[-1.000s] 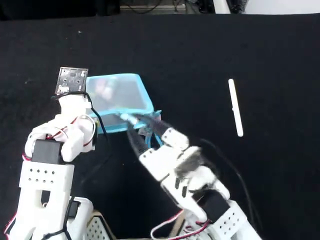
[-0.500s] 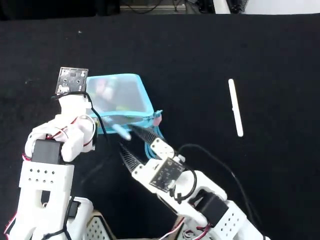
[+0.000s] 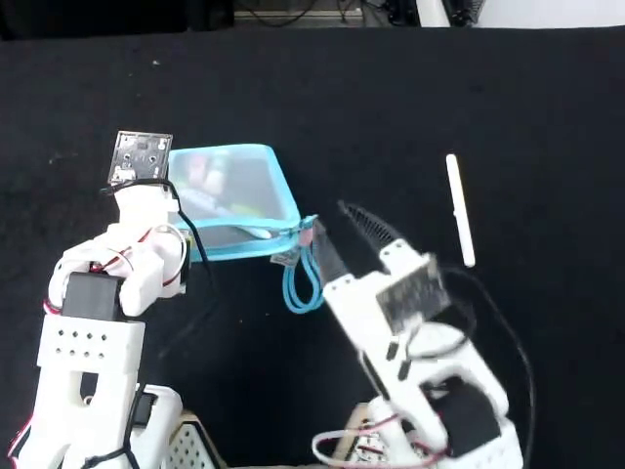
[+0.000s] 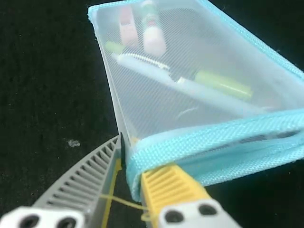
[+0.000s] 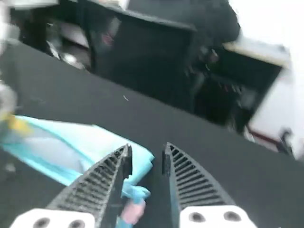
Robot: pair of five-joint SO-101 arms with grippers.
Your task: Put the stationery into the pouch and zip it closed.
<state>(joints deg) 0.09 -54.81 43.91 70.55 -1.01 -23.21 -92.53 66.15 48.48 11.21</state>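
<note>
While it lies left of centre in the high view, pouch (image 3: 239, 195) holds several pens (image 4: 199, 90) behind its mesh. Left gripper (image 4: 124, 149): clenched on the pouch's zip-edge corner. Right gripper (image 3: 337, 227): jaws parted, grasping nothing, just right of the pouch's strap (image 3: 289, 289). White pen (image 3: 460, 210): on black table (image 3: 391, 98), right of centre, well apart from the pouch.

Even light — matte black table (image 3: 391, 98) hides shadows — white glare behind
</note>
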